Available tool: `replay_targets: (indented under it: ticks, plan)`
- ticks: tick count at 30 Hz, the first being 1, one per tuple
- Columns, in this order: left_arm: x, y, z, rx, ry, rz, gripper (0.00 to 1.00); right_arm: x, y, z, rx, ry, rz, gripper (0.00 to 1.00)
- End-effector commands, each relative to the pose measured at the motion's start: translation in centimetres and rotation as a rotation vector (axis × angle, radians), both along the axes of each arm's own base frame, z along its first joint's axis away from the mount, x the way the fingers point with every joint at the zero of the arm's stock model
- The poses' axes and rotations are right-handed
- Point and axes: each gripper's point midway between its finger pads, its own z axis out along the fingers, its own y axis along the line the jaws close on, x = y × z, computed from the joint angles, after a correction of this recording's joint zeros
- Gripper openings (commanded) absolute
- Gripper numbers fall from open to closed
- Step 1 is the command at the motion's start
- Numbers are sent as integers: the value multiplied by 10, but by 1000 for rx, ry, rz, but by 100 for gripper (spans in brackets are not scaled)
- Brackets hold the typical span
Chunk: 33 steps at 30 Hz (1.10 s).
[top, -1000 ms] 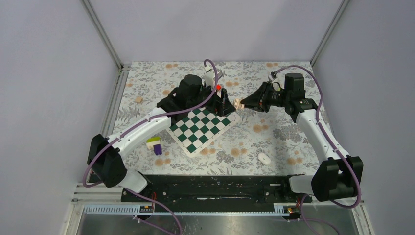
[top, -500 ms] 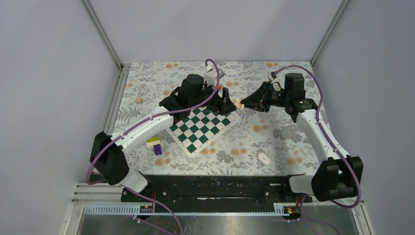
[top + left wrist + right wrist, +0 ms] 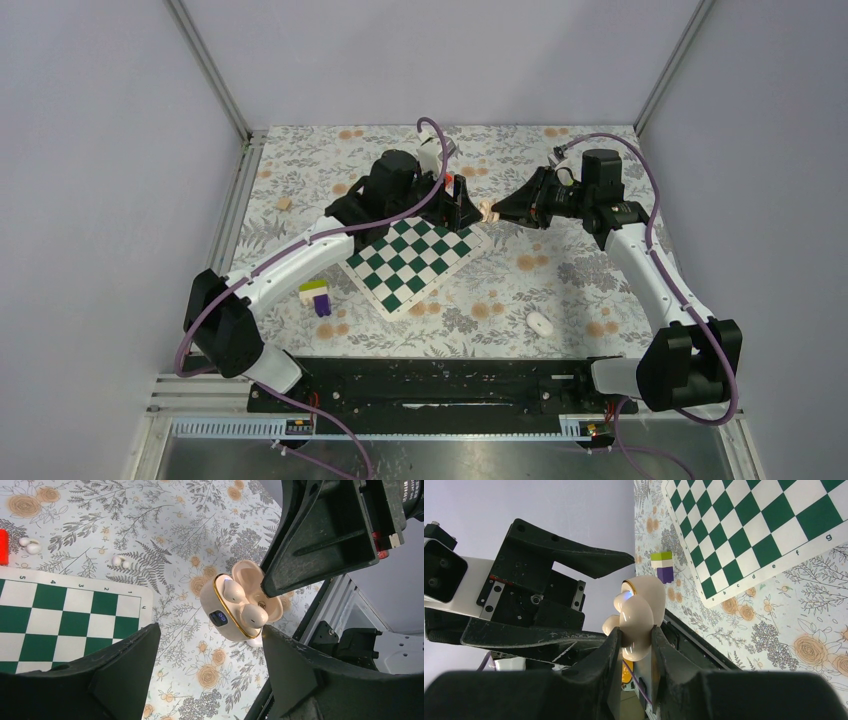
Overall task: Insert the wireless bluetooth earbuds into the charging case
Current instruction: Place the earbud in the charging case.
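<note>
My right gripper (image 3: 497, 212) is shut on the pale beige charging case (image 3: 487, 210) and holds it in the air beyond the chessboard's far right corner. In the left wrist view the case (image 3: 220, 611) is open, with two pale rounded earbuds (image 3: 234, 591) (image 3: 254, 614) sitting in its hollows and a small lit display on its front. In the right wrist view my fingers clamp the case (image 3: 639, 605) from both sides. My left gripper (image 3: 462, 205) is open and empty, right beside the case; its jaws (image 3: 210, 628) are spread wide, facing the case.
The green and white chessboard (image 3: 412, 258) lies mid-table. A white oval piece (image 3: 541, 322) lies at the front right. A purple and green block (image 3: 318, 297) stands left of the board, and a small tan block (image 3: 284, 203) lies far left. Small white bits (image 3: 120, 561) lie beyond the board.
My left gripper has shifted slightly toward the back, staying close to the case. The right gripper still holds the case, nearly unmoved.
</note>
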Motion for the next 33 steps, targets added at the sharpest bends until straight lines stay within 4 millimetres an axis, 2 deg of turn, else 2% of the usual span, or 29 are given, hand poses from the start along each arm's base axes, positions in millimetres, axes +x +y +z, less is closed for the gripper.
replay_targets:
  ticks: [1, 25, 33]
  plan:
    - [14, -2, 32, -46, -85, 44, 75, -5, 5, 22, 30, -73, 41, 0]
    - [23, 3, 33, -62, -68, 106, 74, -11, 5, 29, 33, -101, 53, 0]
    - [19, 5, 46, -89, -78, 106, 74, -11, 4, 28, 29, -98, 53, 0]
